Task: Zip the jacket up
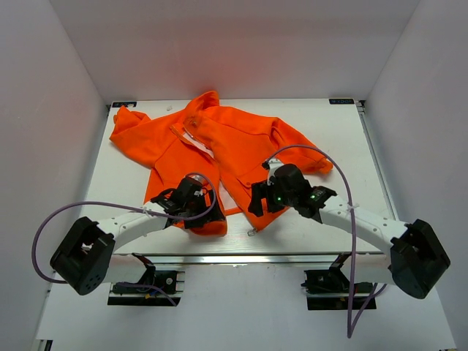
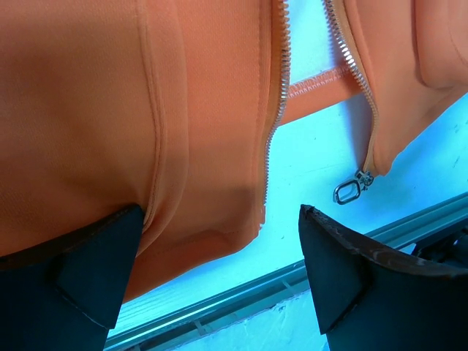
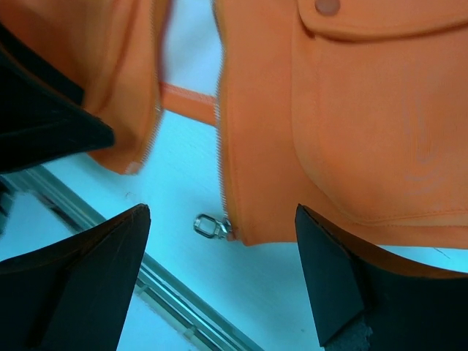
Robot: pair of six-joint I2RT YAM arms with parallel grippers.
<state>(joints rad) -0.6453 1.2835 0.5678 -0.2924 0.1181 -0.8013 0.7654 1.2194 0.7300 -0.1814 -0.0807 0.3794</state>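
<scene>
Two grippers: left gripper and right gripper, jaws apart, empty, over the hem.
Jacket: on table, collar at 12 o'clock, hem at 6.
Zip: undone, halves apart; slider at foot of 3 o'clock half. Joining and pulling remain.
Room: hem near 6 o'clock edge; bare table at 3 and 9.
</scene>
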